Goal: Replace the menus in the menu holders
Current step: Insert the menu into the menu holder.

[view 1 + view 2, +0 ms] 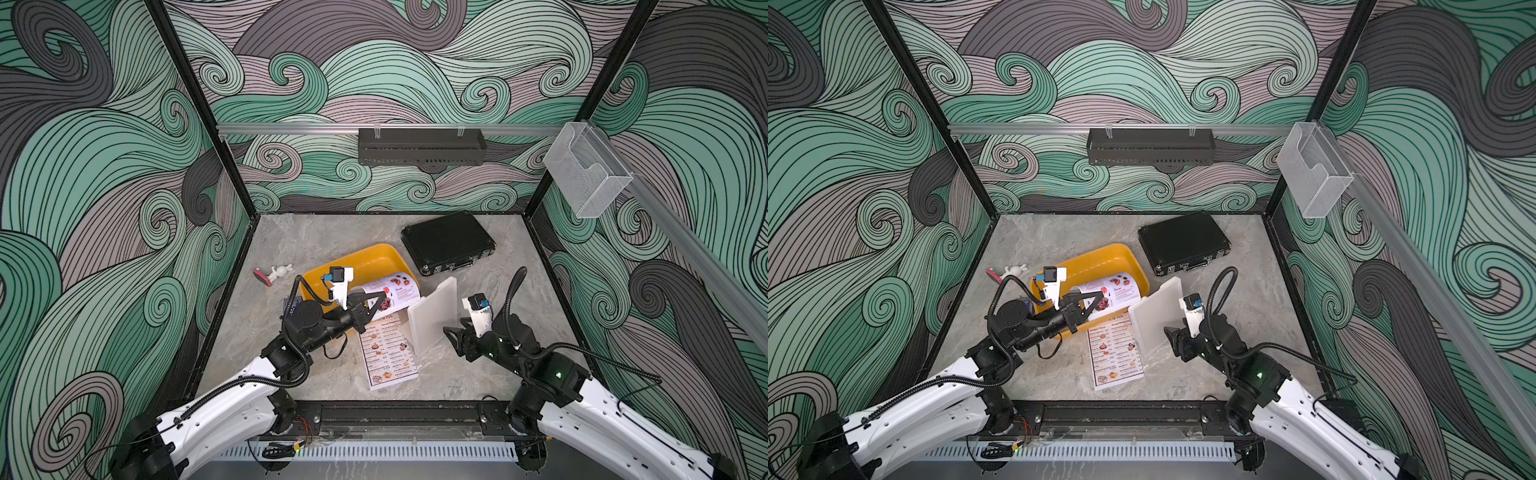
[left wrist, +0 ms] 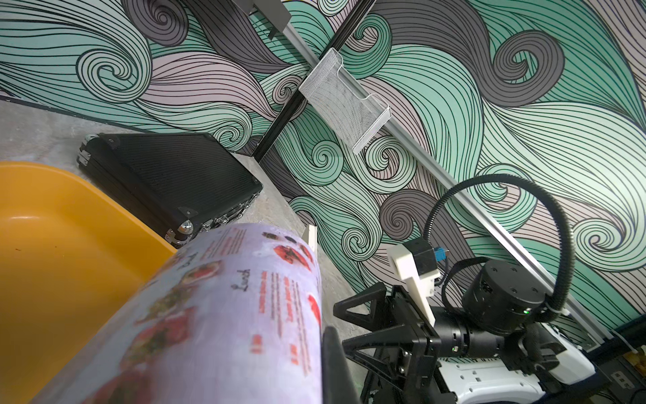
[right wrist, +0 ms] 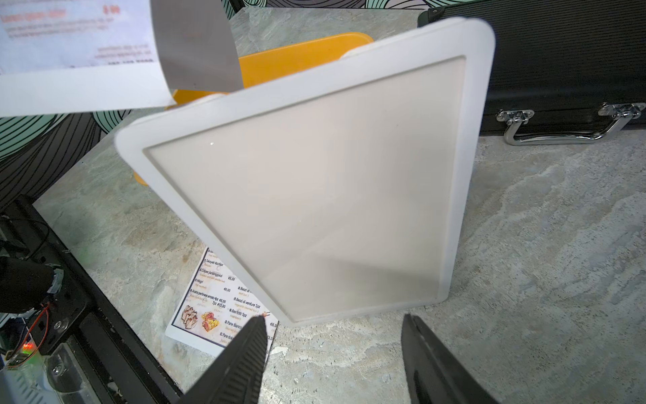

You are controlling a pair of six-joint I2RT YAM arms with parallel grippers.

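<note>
Left gripper (image 1: 376,303) clamps the limp, curl-prone menu (image 1: 399,289) at one edge; my right gripper (image 3: 332,320) stands open, empty, near the stiff holder (image 3: 314,182).

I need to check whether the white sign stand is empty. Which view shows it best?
The right wrist view: the sign stand fills the frame face-on, its panel blank. In both top views the sign stand is small and seen from above. The left wrist view catches only a thin white sliver, likely its edge.
</note>
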